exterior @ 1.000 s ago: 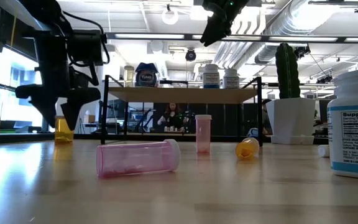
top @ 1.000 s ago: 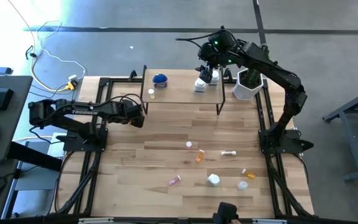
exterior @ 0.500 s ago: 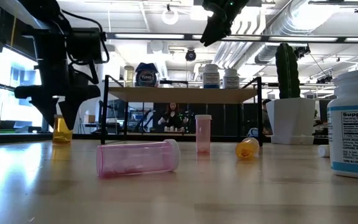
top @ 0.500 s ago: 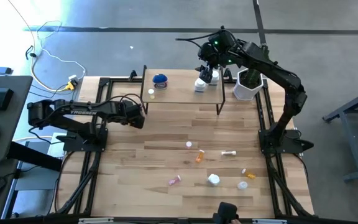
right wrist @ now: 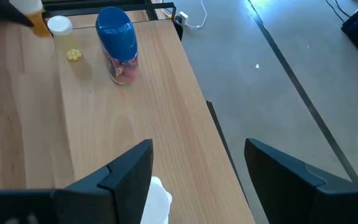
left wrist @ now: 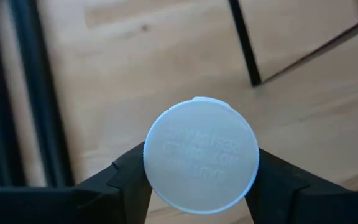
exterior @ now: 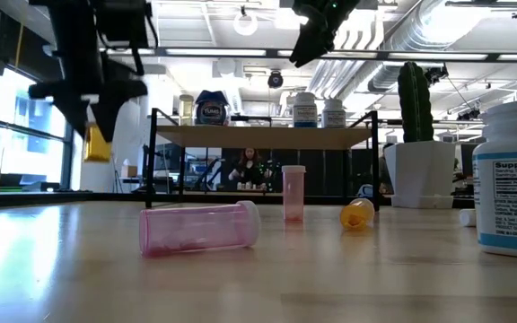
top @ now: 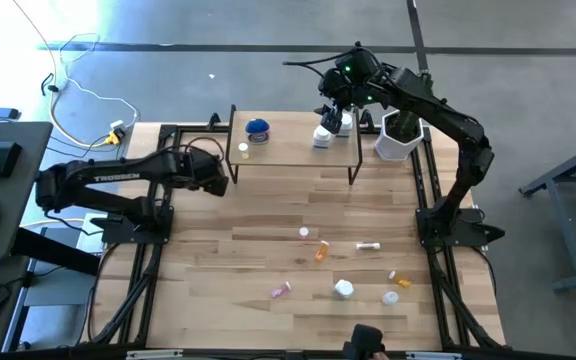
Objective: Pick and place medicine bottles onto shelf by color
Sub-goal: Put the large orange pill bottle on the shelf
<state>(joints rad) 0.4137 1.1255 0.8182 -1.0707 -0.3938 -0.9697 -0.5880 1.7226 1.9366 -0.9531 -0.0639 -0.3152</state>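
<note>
Left gripper: I see it clamped on an orange bottle, white cap pinched between both fingers, hanging off the table near the shelf's left end.
Right gripper: I read it partly open, grasping nothing, above the shelf.
Shelf: blue-lidded jar and white bottles standing on top.
Table: pink bottle lying sideways in front.

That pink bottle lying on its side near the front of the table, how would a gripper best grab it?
Come straight down and close the fingers across the middle of the pink bottle. It lies flat, so its round sides face outward, its cap end points sideways, and nothing touches it. That is a judgement.
</note>
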